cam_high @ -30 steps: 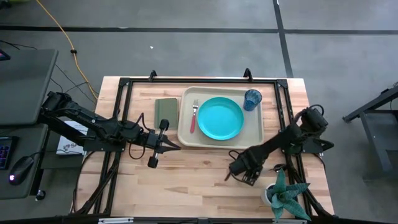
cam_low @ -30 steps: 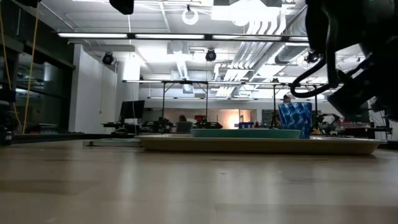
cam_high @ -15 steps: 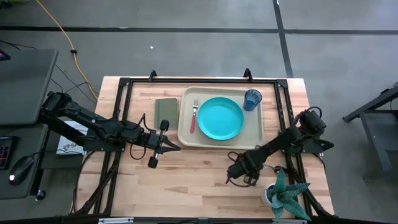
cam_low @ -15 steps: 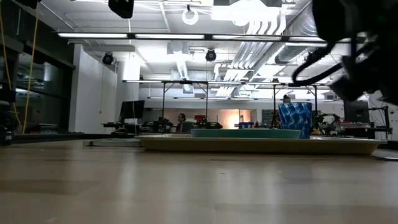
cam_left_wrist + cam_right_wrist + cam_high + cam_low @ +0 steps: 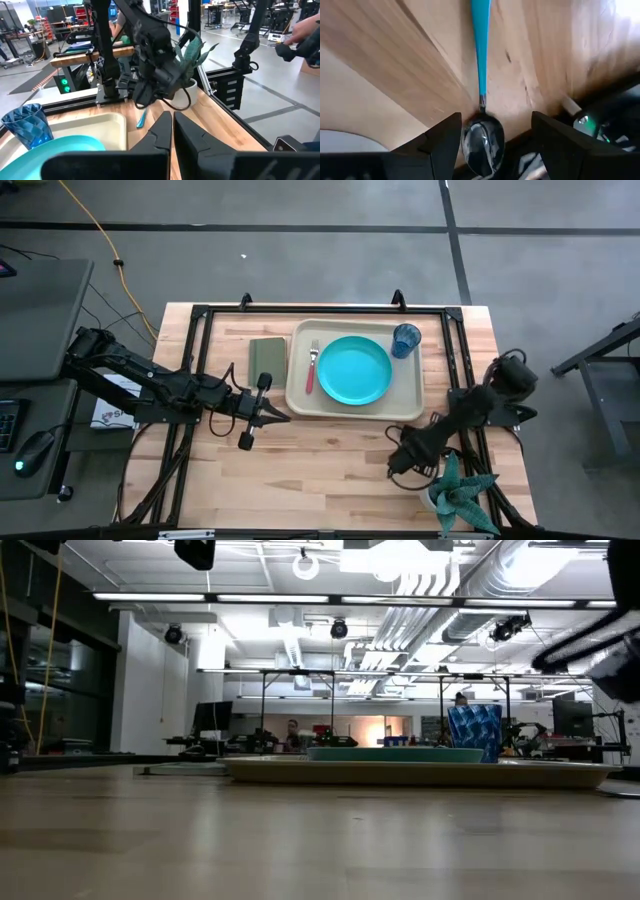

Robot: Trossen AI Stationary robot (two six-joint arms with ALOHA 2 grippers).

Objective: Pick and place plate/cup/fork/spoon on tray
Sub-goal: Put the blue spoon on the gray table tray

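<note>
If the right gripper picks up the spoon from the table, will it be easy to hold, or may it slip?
The spoon lies flat on the wood, so the right gripper, its fingers open either side of it, probably has little height to grasp. Its slim smooth handle may twist or slip. It looks stiff and light.

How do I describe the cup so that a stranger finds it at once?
Find the large cream-beige rectangular plastic tray. In its corner at the top right of the high view, beside the round turquoise plastic plate, stands a small translucent dark-blue tumbler. It is the only upright, see-through thing there; plate and pink-handled fork lie flat.
</note>
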